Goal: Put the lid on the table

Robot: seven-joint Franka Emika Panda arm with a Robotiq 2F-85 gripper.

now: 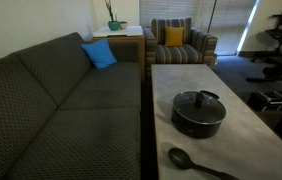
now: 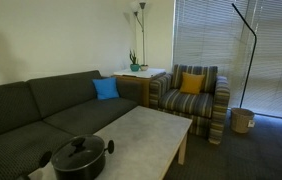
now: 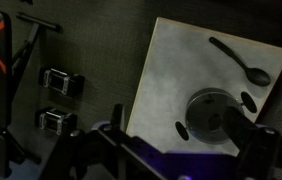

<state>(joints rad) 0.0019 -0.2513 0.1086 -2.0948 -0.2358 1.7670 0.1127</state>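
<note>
The lid [image 1: 198,100] is clear glass with a dark centre knob and sits on the black round pot [image 1: 199,121] on the grey table [image 1: 181,72]. Both show in an exterior view, lid [image 2: 78,149] on pot [image 2: 79,164] at the near end of the table [image 2: 151,128]. In the wrist view the lid [image 3: 213,113] lies far below on the table [image 3: 171,60]. My gripper [image 3: 176,155] shows only there, high above the table, its dark fingers wide apart, open and empty. The arm is out of both exterior views.
A black spoon [image 1: 188,160] lies on the table beside the pot, also in the wrist view [image 3: 243,62]. A dark sofa [image 1: 71,100] with a blue cushion [image 1: 99,54] runs along the table. A striped armchair [image 1: 181,42] and a small wooden side table with a plant [image 1: 116,30] stand beyond.
</note>
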